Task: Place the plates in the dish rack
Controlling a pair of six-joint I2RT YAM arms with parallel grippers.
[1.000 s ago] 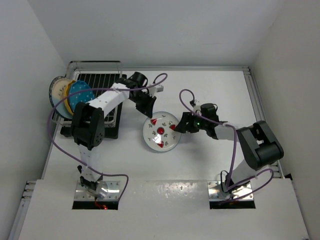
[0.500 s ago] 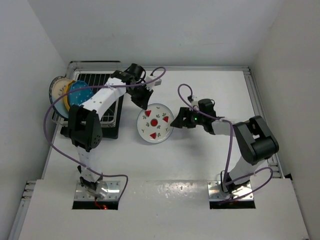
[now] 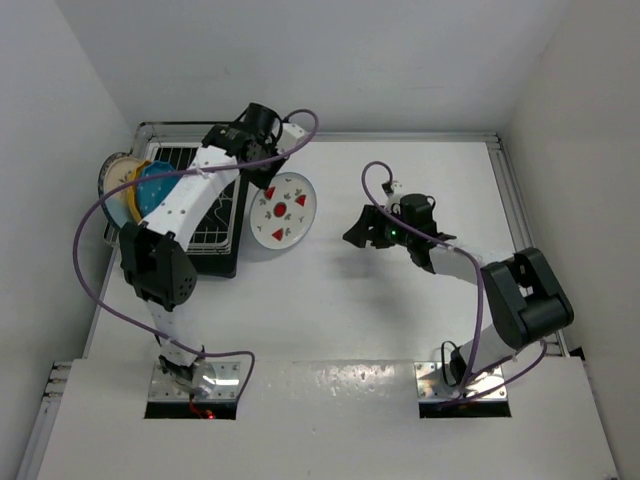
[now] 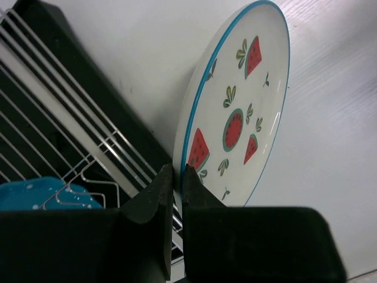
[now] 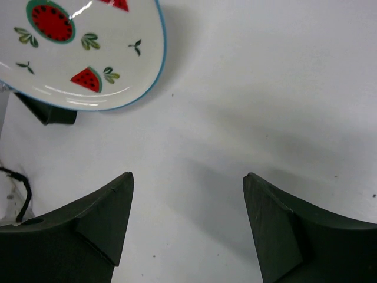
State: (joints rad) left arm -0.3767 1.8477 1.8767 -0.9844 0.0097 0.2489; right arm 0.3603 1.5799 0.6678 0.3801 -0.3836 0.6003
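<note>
Just right of the dish rack, your left tool is clamped on the rim of the fruit-patterned plate, held tilted. Judged rigid, glazed, breakable: pinch deep on the rim. Your right tool gapes wide, empty.

Far-left corner of the table: dish rack, on the drip tray. Holds the racked plates upright at its left end (overhanging the left rim, seen from above). Just right of the rack: the lone plate, tilted on edge, its rim pinched in the left gripper on the rack side. Further right, apart from that plate: the right gripper, jaws spread above bare table, facing the plate.
</note>
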